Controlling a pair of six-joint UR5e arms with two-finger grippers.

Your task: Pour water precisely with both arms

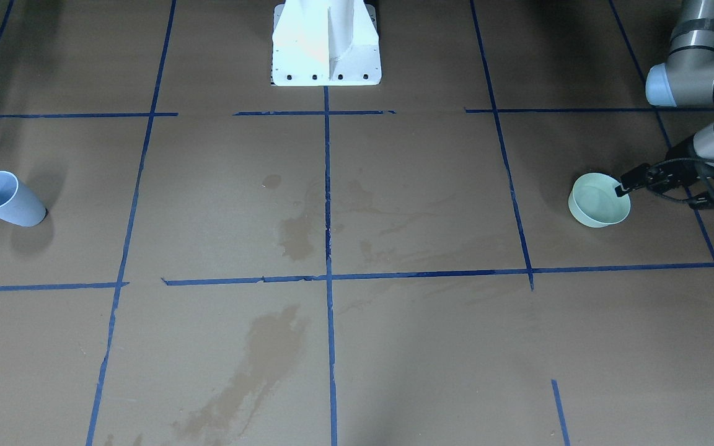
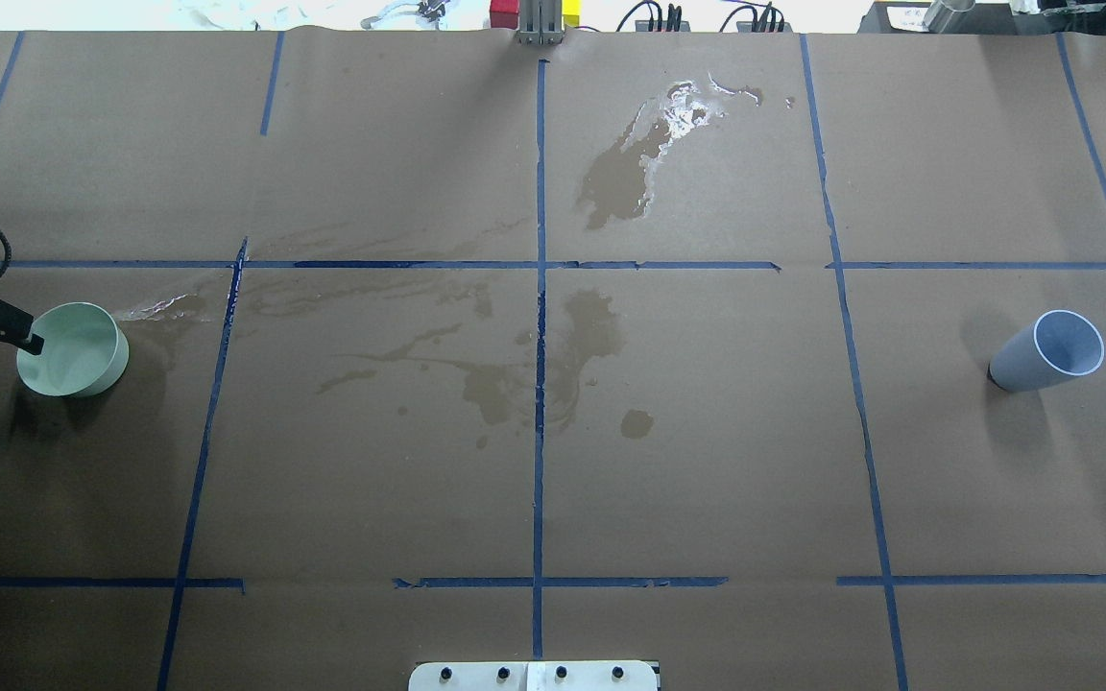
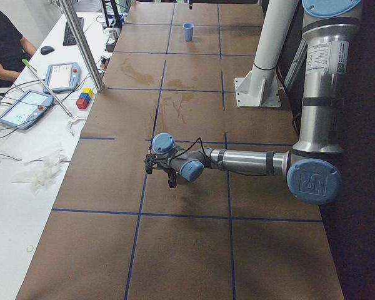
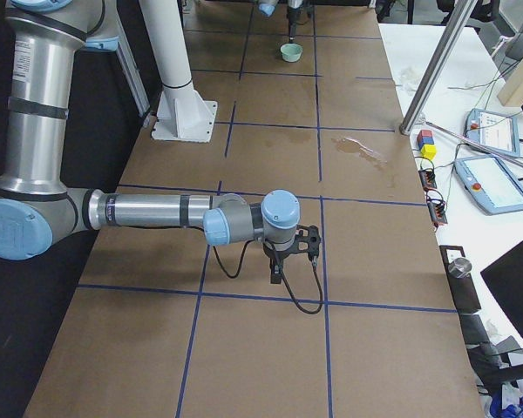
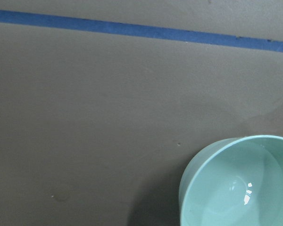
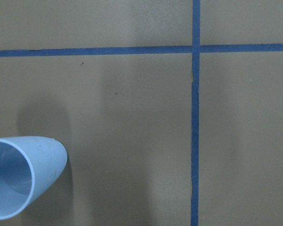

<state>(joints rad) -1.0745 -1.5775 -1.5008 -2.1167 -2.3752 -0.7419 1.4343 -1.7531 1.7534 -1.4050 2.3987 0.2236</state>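
The left hand [image 1: 626, 185] sits at the bowl's [image 1: 595, 209] rim; it is open, not pinching it. The right hand [image 4: 280, 266] hangs near the cup [image 2: 1045, 353], its grip also open.

Brown paper tabletop [image 1: 425, 347] gridded with dark blue tape [image 1: 328, 186], blotched by darker wet stains [image 1: 295, 238]; mint-green bowl [image 1: 597, 204], pale blue cup [image 1: 10, 201], white pedestal [image 1: 326, 43].

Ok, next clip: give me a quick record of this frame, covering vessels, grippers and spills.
bowl: green bowl, upright, robot's left side
cup: blue cup, upright, robot's right side, nothing touching it
left gripper: at the bowl's rim; open
right gripper: apart from the cup; open
spills: glinting water patch far centre; damp stains mid-table
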